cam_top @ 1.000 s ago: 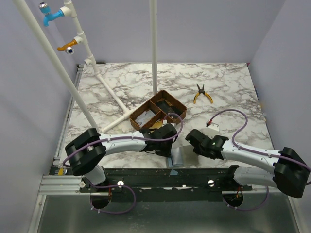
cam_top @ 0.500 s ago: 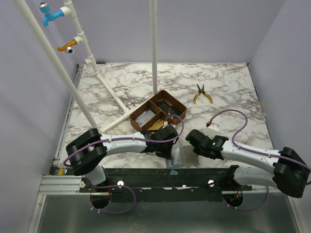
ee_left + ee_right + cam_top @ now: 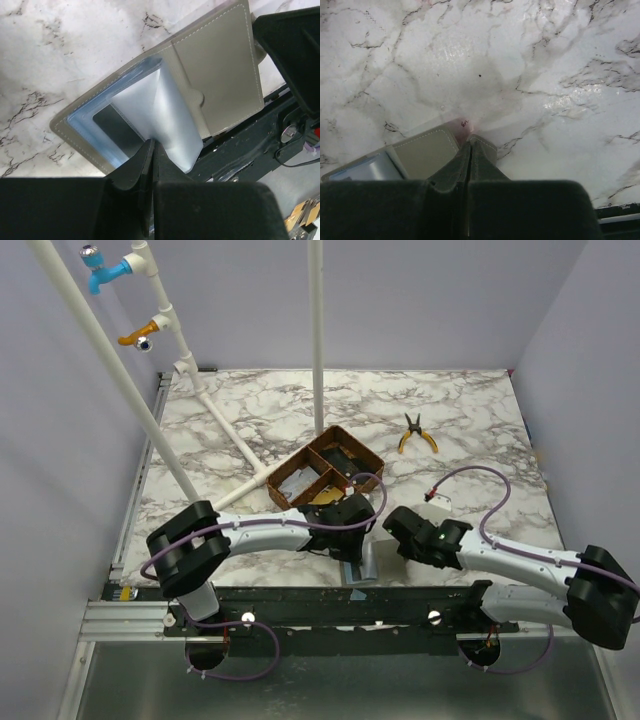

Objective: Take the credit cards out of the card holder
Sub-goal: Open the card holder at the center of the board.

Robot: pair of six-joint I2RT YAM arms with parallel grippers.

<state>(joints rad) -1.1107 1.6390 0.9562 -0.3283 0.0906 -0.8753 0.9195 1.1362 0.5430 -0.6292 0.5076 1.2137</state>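
Observation:
The grey card holder (image 3: 220, 65) lies open at the table's near edge, pale blue inside; it also shows in the top view (image 3: 361, 561) and the right wrist view (image 3: 425, 152). My left gripper (image 3: 152, 145) is shut at the holder's whitish, bendy plastic sleeve. My right gripper (image 3: 470, 145) is shut on the holder's grey flap (image 3: 485, 145) and holds it against the marble. In the top view both grippers, the left (image 3: 345, 530) and the right (image 3: 395, 530), meet over the holder.
A brown wooden three-compartment tray (image 3: 318, 455) stands just behind the left gripper. Yellow-handled pliers (image 3: 416, 432) lie at the back right. White pipes (image 3: 225, 430) cross the left side and a white pole (image 3: 317, 340) rises behind the tray. The black front rail (image 3: 260, 135) runs beside the holder.
My left arm has shifted slightly to the right and forward over the holder. The right arm has barely moved.

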